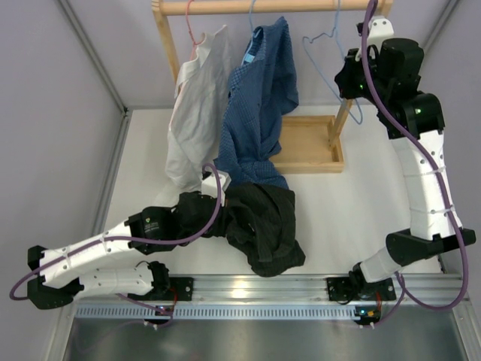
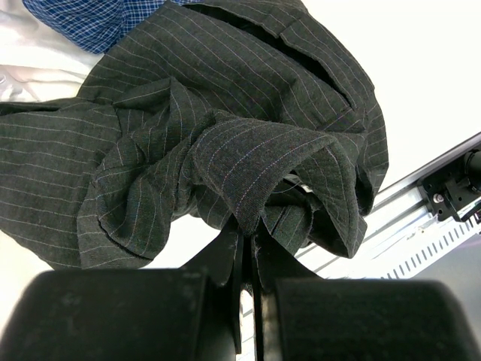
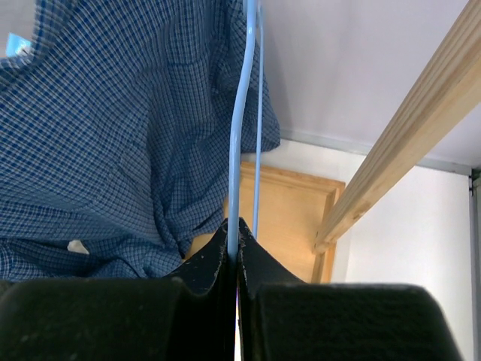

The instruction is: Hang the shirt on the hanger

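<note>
The dark shirt (image 1: 263, 222) lies crumpled on the table in front of the rack. My left gripper (image 1: 214, 214) is shut on a fold of the shirt (image 2: 248, 162), its jaws pinched on the cloth at the shirt's left edge. The light-blue wire hanger (image 1: 325, 41) hangs from the wooden rail at the top right. My right gripper (image 1: 347, 79) is shut on the hanger's wire (image 3: 239, 113), which runs up from between the closed jaws.
A wooden rack (image 1: 312, 147) with a flat base stands at the back. A white shirt (image 1: 194, 105) on a pink hanger (image 1: 197, 34) and a blue checked shirt (image 1: 263, 98) hang from its rail. A metal rail (image 1: 255, 289) runs along the near edge.
</note>
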